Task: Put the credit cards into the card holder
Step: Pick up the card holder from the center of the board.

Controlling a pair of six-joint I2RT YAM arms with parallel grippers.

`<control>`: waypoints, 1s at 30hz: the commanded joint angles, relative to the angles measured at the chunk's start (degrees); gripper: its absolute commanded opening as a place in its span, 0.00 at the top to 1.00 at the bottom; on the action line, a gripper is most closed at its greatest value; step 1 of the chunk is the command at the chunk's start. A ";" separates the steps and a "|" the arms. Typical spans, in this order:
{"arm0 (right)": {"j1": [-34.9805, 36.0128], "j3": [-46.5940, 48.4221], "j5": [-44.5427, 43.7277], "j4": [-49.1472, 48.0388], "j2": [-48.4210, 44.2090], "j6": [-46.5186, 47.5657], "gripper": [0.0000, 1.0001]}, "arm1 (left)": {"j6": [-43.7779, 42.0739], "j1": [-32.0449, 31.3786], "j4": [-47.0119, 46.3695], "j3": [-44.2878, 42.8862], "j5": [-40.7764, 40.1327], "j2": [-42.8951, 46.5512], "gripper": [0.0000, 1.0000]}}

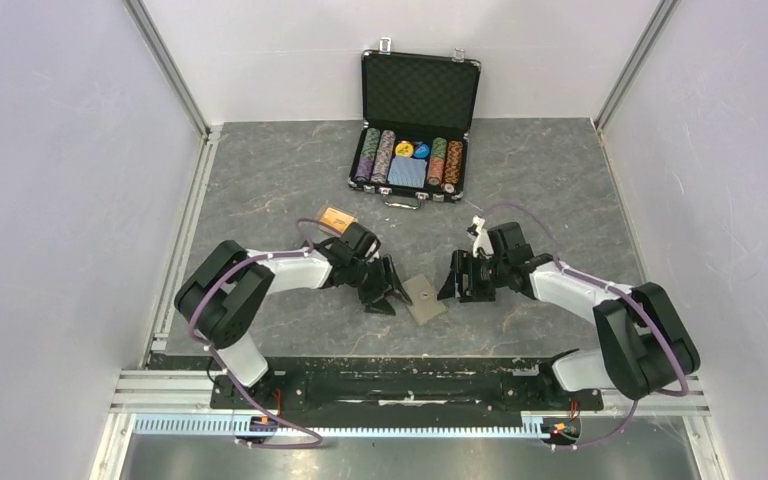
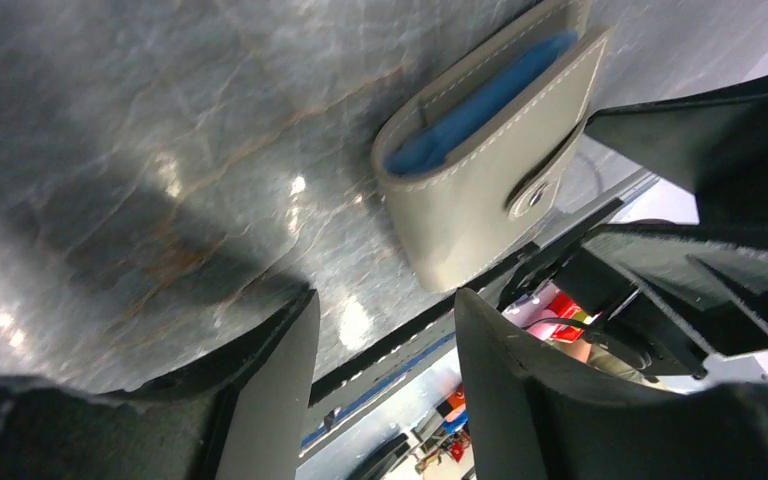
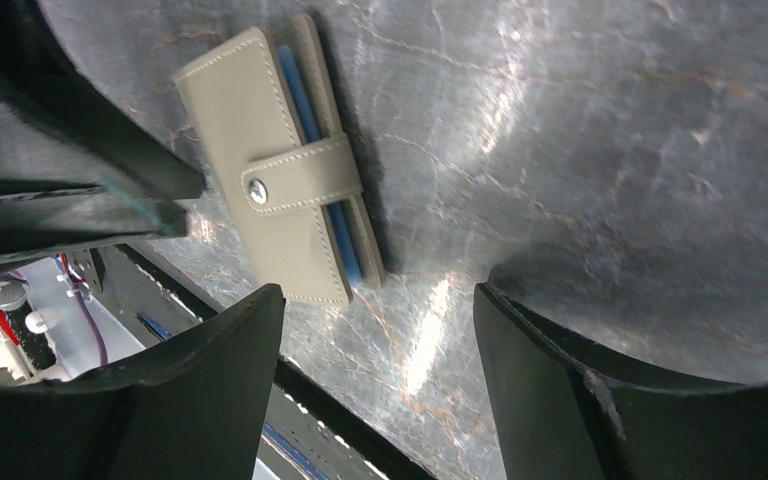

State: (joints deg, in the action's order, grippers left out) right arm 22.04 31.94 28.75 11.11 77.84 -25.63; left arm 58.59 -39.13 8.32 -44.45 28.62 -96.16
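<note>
We are looking at the card holder (image 1: 425,298) lying flat on the table (image 1: 260,170). It is shut, with its strap snapped over and a bit of blue peeking out at one edge. The left jaws are sitting just beside it at nine o'clock, and the right jaws just beside it at three o'clock. Both are gaping apart and gripping nothing. An orange card (image 1: 337,215) is lying at ten o'clock from the card holder, past the left arm (image 1: 280,268). A black case (image 1: 420,90) is standing open at twelve o'clock, well apart, with poker chips (image 1: 375,155) inside.
</note>
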 commanded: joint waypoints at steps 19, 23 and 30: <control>3.51 5.23 10.79 -17.65 11.64 -3.91 0.95 | 1.73 0.20 -14.51 -7.76 0.71 -5.91 0.47; 3.47 6.23 10.55 -17.61 9.44 -4.39 1.00 | 0.20 0.28 -13.75 -7.41 -0.34 -3.11 0.45; 3.52 8.40 8.34 -17.04 3.27 -5.83 1.00 | -6.31 0.74 -1.09 -9.08 -9.89 4.26 0.27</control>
State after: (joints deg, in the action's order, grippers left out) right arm 25.04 36.07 37.15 -1.34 85.69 -29.78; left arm 56.93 -38.02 2.59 -51.40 22.98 -98.04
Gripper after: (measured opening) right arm 0.020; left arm 0.696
